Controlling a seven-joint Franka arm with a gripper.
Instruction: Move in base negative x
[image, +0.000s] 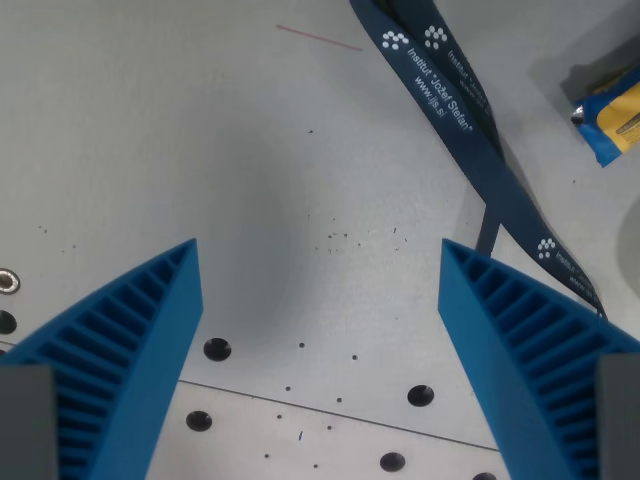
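My gripper (318, 262) is open and empty above a grey table top (180, 130). Its two blue ribbed fingers show at the bottom of the wrist view, one on the left (130, 340) and one on the right (520, 340), wide apart. Nothing lies between them but bare table with small dark specks.
A dark blue lanyard (450, 100) with white print runs from the top centre down to the wrist view's right. A yellow and blue packet (610, 118) lies at the right edge. Several dark screw holes (217, 349) dot the table near the bottom. A thin red line (320, 38) marks the top.
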